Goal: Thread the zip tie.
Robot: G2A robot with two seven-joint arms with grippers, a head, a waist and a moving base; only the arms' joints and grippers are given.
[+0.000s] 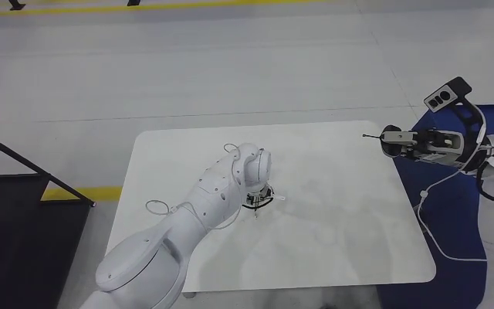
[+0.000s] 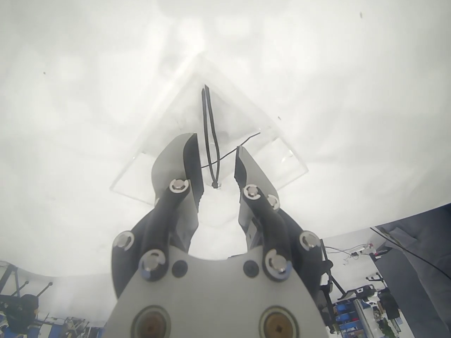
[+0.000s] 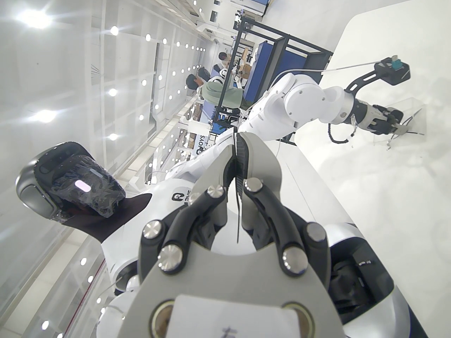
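Near the middle of the white table (image 1: 347, 232), the left gripper (image 2: 215, 142) hangs partly open and empty over a clear acrylic tray (image 2: 282, 163). Its 2 fingers stand either side of a black looped zip tie (image 2: 215, 182) that lies on the tray, clear of both. Farther off, at the table's right edge, the right gripper (image 1: 388, 140) is closed tight on a 2nd black zip tie (image 3: 238, 212), whose head end pokes out to the left.
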